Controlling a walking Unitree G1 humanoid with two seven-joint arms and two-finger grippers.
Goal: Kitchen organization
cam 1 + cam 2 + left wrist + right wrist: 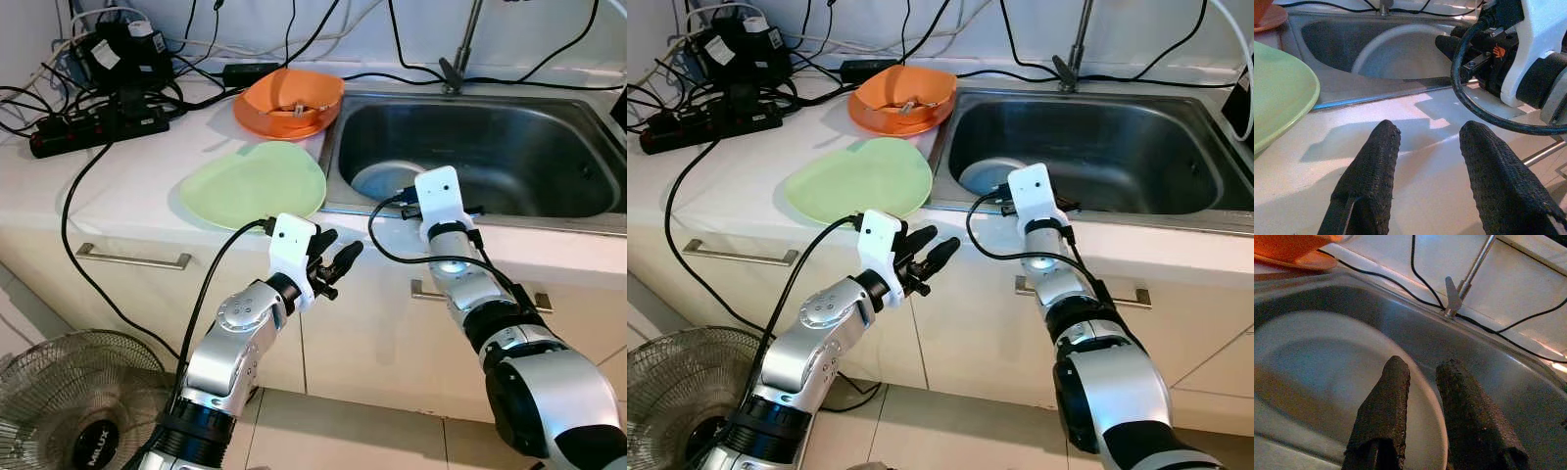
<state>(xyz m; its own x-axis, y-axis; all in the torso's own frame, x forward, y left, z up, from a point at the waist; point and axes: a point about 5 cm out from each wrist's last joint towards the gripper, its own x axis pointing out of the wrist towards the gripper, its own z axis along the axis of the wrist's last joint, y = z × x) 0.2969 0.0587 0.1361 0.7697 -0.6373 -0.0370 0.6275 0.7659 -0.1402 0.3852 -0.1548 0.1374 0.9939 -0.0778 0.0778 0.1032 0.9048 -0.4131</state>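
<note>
Two silver arms reach forward. Left claw (338, 262) hangs released in front of the counter (127, 196) edge, near one green plate (255, 184) overhanging it. Right claw (1422, 382), fingers apart and holding nothing, sits over one white plate (1312, 362) in the sink (549, 137). One orange bowl (290, 102) rests behind.

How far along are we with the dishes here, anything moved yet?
Nothing looks finished. The green plate and the orange bowl sit on the counter, and a white plate lies in the sink. In hand: the right gripper reaches over the sink rim above that plate, fingers apart, holding nothing. The left gripper hangs open before the cabinet. All three dishes remain.
</note>
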